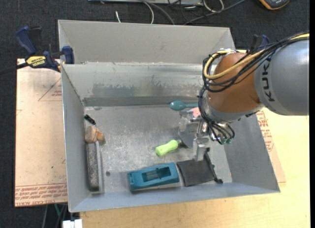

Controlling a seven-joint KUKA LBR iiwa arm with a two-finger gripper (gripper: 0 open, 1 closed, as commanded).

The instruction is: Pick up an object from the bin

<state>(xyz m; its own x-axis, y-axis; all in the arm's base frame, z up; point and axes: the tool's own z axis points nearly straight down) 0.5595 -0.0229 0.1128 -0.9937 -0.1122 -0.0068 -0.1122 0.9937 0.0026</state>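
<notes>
Low over the grey bin's (147,79) right side hangs the claw (196,141); wide or narrow, I cannot tell. Just left of it lies a small yellow-green plastic piece (166,147), untouched; a black pad (197,172) sits beside it, nearer the viewer

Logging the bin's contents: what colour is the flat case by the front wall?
The case is blue, seen in the camera view.
</notes>
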